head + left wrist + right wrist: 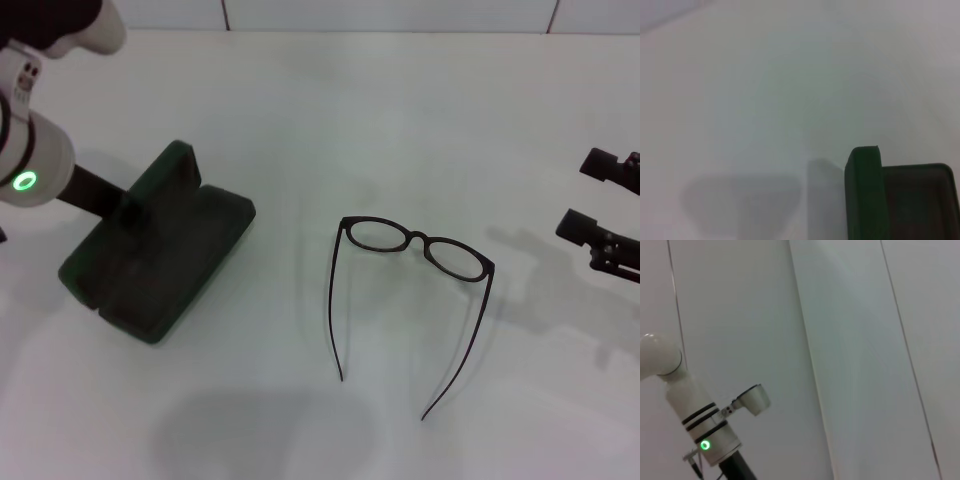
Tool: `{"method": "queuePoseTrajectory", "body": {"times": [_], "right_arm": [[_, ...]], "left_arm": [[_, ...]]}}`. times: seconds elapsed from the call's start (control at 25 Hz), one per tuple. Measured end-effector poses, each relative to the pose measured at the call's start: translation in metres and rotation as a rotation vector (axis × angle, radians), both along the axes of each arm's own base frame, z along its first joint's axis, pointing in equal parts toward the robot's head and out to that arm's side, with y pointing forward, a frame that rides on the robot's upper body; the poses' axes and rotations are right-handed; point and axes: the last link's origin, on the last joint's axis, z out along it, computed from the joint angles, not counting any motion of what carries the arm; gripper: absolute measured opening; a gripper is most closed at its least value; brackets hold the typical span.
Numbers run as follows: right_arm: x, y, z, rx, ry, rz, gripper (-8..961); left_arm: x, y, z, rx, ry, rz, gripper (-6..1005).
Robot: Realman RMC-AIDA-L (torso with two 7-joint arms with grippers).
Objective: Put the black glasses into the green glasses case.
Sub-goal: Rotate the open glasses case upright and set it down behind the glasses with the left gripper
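One black glasses, one green glasses case, two arms.

Head view steeply down on table, left wrist close over case corner, right wrist facing wall.

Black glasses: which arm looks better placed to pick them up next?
Probably the right. The right gripper sits open at the table's right edge, with bare table between it and the black glasses. The left gripper is at the open green glasses case, farther from the glasses.
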Motion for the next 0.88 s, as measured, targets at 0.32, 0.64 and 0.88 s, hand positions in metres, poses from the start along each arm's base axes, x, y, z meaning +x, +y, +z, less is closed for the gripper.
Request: {"method": "queuePoseTrajectory", "body": {"times": [0.32,0.64,0.88], "right_arm": [[-0.018,-0.021,-0.011,-0.157,-0.025,0.218,840],[-0.028,-0.03,-0.032,-0.333,-0.034,0.256,838],[-0.026,-0.035,-0.039,-0.366,-0.001,0.224,836]], "left_arm": [[0.043,0.019,-0.006,-0.083,0.092,-0.346,193],[0.079,0.051,-0.053,-0.257,0.262,-0.785,199],[0.082,0.055,-0.092,-0.399,0.344,-0.924,204]]}}
